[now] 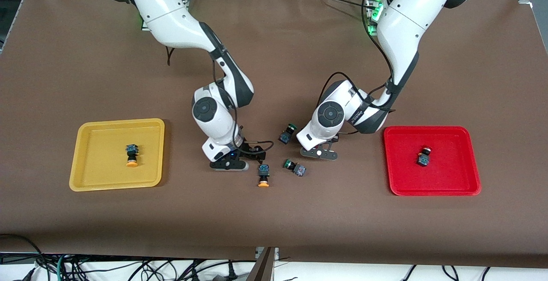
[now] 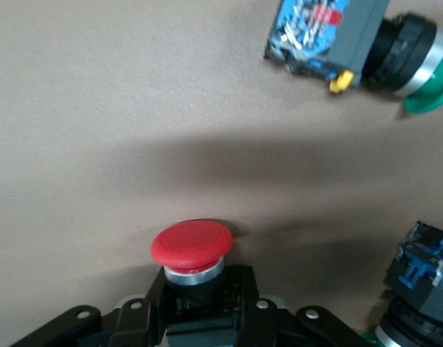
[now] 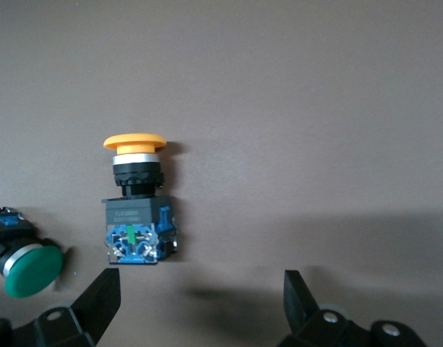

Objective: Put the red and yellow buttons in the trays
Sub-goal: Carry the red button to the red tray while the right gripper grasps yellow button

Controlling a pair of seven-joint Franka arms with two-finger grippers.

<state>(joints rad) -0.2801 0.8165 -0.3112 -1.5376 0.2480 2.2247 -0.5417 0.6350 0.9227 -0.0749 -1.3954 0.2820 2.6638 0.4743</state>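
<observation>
Brown table cloth [image 1: 274, 216] throughout.

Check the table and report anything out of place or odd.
Nothing stands out. One yellow button lies in the yellow tray, one red button in the red tray. The left gripper is shut on another red button; the right gripper is open.

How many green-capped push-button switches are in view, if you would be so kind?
2, both on the brown table: one green-capped switch beside the left gripper, the other nearer the camera.
</observation>
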